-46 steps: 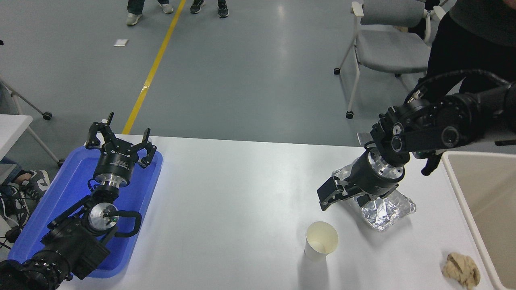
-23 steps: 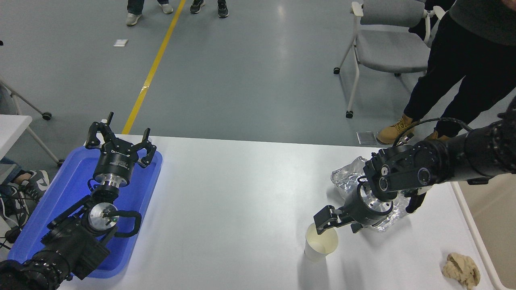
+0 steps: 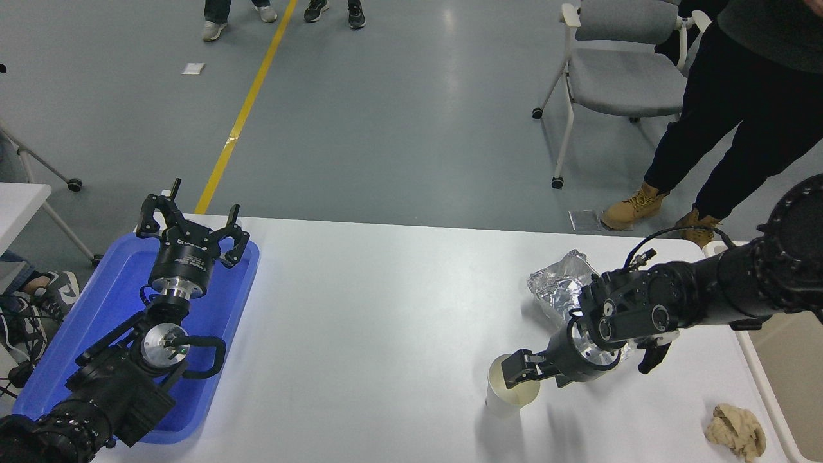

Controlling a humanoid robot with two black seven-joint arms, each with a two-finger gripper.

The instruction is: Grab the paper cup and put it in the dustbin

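Note:
The white paper cup (image 3: 503, 399) stands upright on the white table at the front right, its cream inside facing up. My right gripper (image 3: 539, 373) hangs at the cup's rim with its jaws apart, one finger (image 3: 516, 372) over the cup's mouth and the other outside its right wall. The cup stands on the table, not lifted. The beige dustbin (image 3: 765, 386) shows only as a strip of rim and tan wall at the right edge, behind my right arm. My left gripper (image 3: 189, 225) is parked open over the blue tray at the lower left.
A crumpled silver foil tray (image 3: 556, 283) lies just behind my right wrist. A crumpled brown paper wad (image 3: 736, 431) lies at the front right near the bin. The blue tray (image 3: 96, 308) is at the left edge. A person (image 3: 739, 109) stands by a grey chair (image 3: 617, 77) beyond the far right.
My right gripper has come down and toward me from above the foil tray to the cup's rim. The cup has not moved. The left arm has not moved.

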